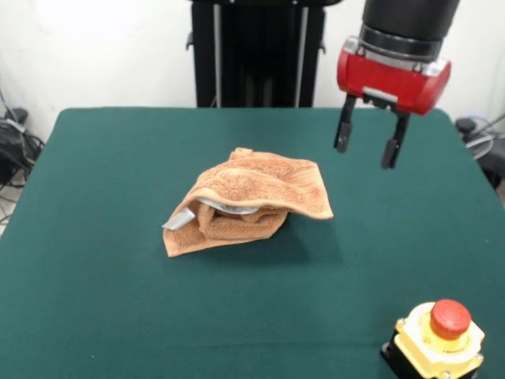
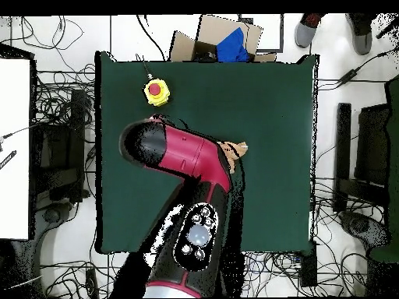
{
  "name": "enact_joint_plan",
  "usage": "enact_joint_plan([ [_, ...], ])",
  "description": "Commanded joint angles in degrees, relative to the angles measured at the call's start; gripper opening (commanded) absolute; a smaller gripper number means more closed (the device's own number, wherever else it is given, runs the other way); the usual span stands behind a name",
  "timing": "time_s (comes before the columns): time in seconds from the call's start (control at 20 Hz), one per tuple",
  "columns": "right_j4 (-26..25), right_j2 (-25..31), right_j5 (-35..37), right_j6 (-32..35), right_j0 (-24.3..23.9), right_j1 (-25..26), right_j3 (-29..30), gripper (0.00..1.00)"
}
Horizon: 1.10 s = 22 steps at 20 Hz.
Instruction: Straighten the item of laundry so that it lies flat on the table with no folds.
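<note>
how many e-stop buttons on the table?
1. The emergency stop button, red cap on a yellow box, sits at the table corner in the front view, apart from the crumpled towel. The arm hides part of the table overhead.

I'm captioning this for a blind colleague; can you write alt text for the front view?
A crumpled orange-tan towel lies folded over itself mid-table on green cloth. The red-and-black gripper hangs open above the table to the towel's right, touching nothing; a yellow box with a red button sits at the near right corner.

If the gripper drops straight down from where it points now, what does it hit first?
Most likely bare table, not the towel. The open gripper hangs above the cloth, apart from the towel's nearest edge, though depth from this view is uncertain.
</note>
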Motion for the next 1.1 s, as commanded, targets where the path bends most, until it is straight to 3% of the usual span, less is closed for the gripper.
enact_joint_plan([
  [0.05,4.31,-4.12,-2.54,22.5,3.16,6.45,-3.03,1.0],
  [1.1,4.39,-16.36,8.92,30.18,8.06,11.31,-7.82,1.0],
])
